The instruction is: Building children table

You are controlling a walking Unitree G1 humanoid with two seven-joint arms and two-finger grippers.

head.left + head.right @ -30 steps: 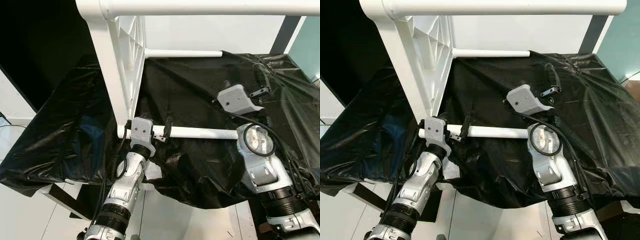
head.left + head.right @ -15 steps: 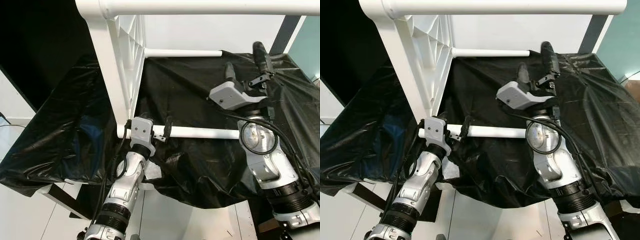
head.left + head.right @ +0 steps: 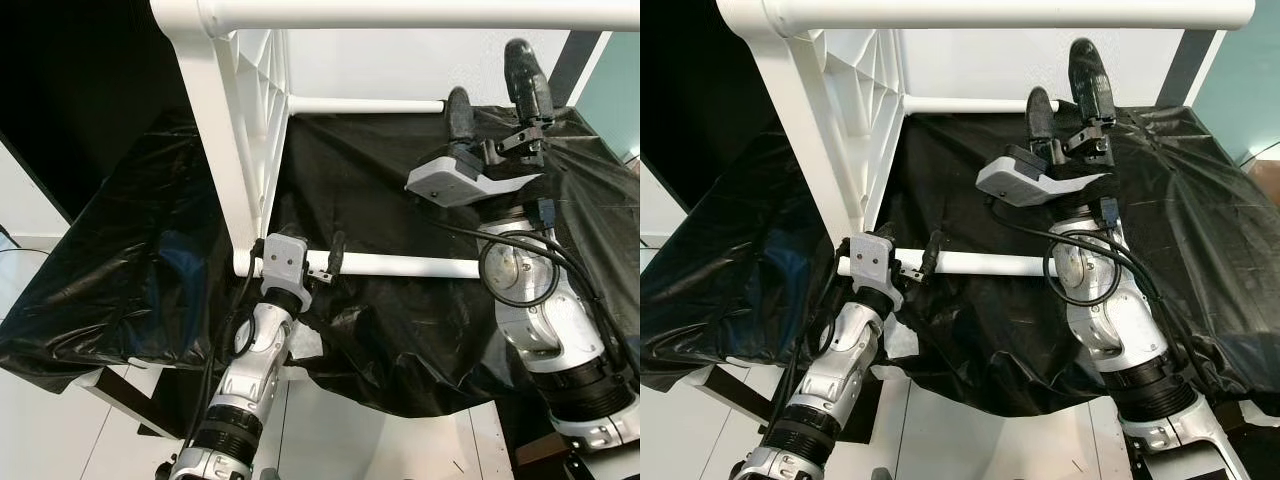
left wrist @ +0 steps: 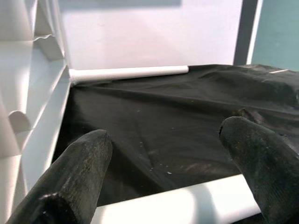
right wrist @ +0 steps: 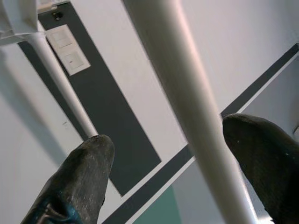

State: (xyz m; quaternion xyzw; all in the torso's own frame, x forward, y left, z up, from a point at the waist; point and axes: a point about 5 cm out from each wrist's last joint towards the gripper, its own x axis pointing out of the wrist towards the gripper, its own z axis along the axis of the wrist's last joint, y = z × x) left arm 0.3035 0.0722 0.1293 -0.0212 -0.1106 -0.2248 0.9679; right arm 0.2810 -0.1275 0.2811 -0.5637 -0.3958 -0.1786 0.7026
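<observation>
The white children's table lies on its side on a black sheet. Its ribbed top panel (image 3: 240, 140) stands upright at the left. A top leg tube (image 3: 420, 14) and a far lower tube (image 3: 365, 105) stick out from the panel to the right. My left gripper (image 3: 308, 255) is at the near lower tube (image 3: 400, 265), close to the panel. It is open, and the tube (image 4: 187, 203) runs across beneath both fingers. My right gripper (image 3: 490, 78) is raised with its fingers pointing up and stands open. In the right wrist view the top tube (image 5: 182, 93) runs between its fingertips, well beyond them.
The black plastic sheet (image 3: 130, 270) covers the work surface and hangs over its near edge. White floor (image 3: 330, 430) lies below. A white wall and a dark post (image 3: 570, 60) stand behind. A wall switch (image 5: 70, 56) shows in the right wrist view.
My right arm has risen higher above the black sheet and turned its gripper upward toward the top tube. The left gripper has stayed at the near tube.
</observation>
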